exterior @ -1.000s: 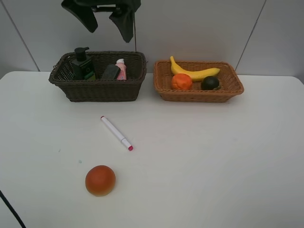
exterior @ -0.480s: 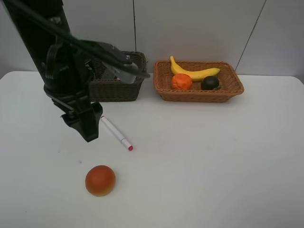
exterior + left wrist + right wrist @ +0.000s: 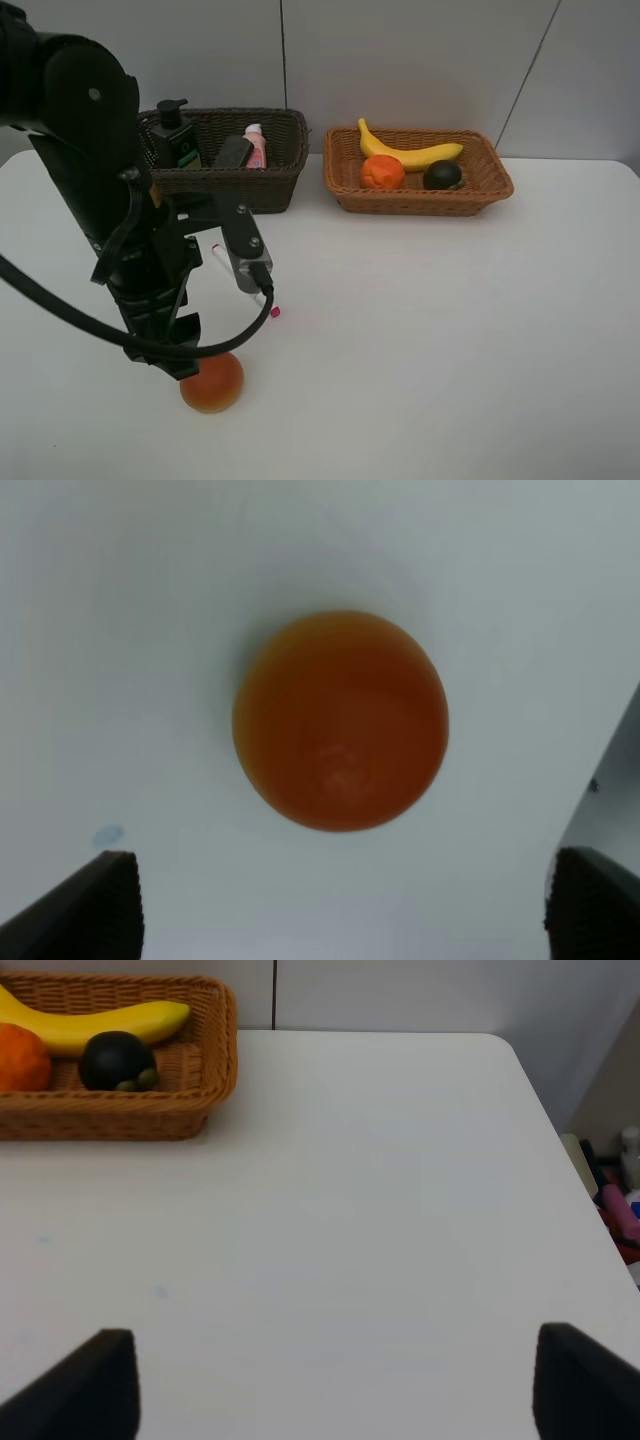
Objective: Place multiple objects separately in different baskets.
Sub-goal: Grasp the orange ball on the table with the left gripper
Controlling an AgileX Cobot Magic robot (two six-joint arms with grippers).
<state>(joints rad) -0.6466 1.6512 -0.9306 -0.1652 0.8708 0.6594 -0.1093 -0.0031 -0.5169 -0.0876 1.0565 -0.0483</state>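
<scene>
The red-orange ball fruit [image 3: 213, 384] [image 3: 340, 720] lies on the white table near the front left. My left gripper [image 3: 176, 364] [image 3: 340, 912] hangs open right above it, its dark fingertips [image 3: 98, 908] wide apart and not touching the fruit. The left arm hides the middle of the white marker [image 3: 270, 308]. In the dark brown basket [image 3: 225, 187] stand the pump bottle [image 3: 174, 134], black eraser [image 3: 233, 152] and pink bottle [image 3: 256, 146]. Inside the light basket [image 3: 420, 203] [image 3: 218, 1045] lie the banana [image 3: 412, 155], tangerine [image 3: 382, 172] and dark green fruit [image 3: 442, 175]. My right gripper [image 3: 335, 1392] is open over bare table.
The left arm [image 3: 95, 170] stands tall over the left half of the table, in front of the dark basket. The table's right edge [image 3: 560, 1150] drops off beside some clutter [image 3: 620, 1205] on the floor.
The left arm has come down from the back of the table and forward, past the marker, to stand over the red-orange ball fruit. Its jaws stay open. Nothing on the table has moved.
</scene>
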